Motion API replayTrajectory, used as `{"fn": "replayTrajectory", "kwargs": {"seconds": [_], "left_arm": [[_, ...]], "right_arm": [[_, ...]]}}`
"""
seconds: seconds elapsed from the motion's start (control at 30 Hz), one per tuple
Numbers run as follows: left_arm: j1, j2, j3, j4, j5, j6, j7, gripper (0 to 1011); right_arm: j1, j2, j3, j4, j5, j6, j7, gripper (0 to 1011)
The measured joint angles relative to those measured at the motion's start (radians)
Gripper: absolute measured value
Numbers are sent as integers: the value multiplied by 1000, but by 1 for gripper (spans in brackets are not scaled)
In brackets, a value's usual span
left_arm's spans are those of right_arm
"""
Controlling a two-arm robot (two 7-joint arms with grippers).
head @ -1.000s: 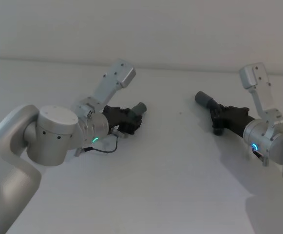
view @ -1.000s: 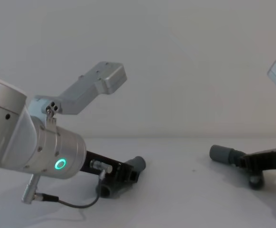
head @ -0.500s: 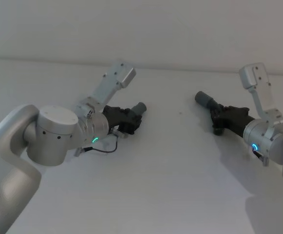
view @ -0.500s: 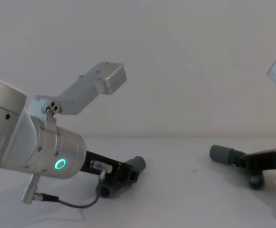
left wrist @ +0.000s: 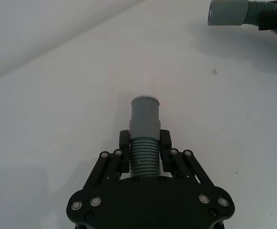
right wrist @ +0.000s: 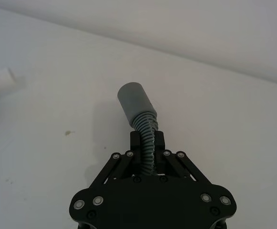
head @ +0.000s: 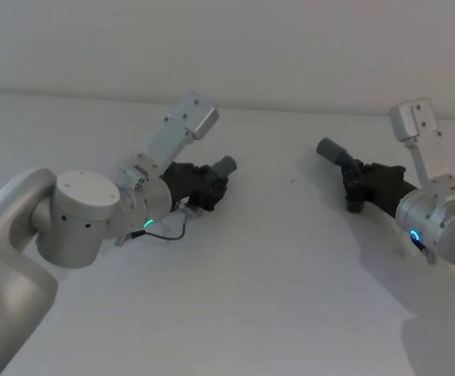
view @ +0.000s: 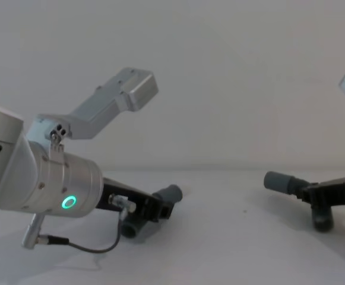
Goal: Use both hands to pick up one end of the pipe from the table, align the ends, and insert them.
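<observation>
My left gripper (left wrist: 144, 143) is shut on the ribbed middle of one pipe piece (left wrist: 144, 119). Its grey cuff points toward the centre. The head view shows this left gripper (head: 205, 183) low over the white table (head: 274, 258), with the cuff (head: 225, 165) sticking out. My right gripper (right wrist: 148, 140) is shut on the ribbed part of the other pipe piece (right wrist: 145, 129), whose plain socket cuff (right wrist: 133, 101) angles up and left. In the chest view the two cuffs (view: 171, 193) (view: 278, 181) face each other across a wide gap.
A black cable (view: 83, 246) loops under my left wrist. A small dark speck (head: 293, 182) marks the table between the two pieces. A pale wall (head: 227, 47) rises behind the table's far edge.
Both grippers have risen slightly with their pipe pieces, so each cuff sits a little higher than before. The gap between the two cuffs is about the same.
</observation>
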Motion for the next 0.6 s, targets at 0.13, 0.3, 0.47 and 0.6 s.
{"fn": "replayTrajectory", "kwargs": {"seconds": [0.13,0.3,0.47,0.6], "left_arm": [[0,16,8,-10,17,-42,-13,354],[-3,44,23,-25,49,-107,-32,354],[-6,73,39,-41,83,-171,-48,354],[-10,95,52,-51,114,-225,-60,354]], "right_arm": [[-9,12,1,-9,-10,-41,7,153],[-23,32,2,-22,-29,-116,19,153],[-36,54,4,-34,-45,-186,33,153],[-49,77,5,-43,-63,-251,46,152]]}}
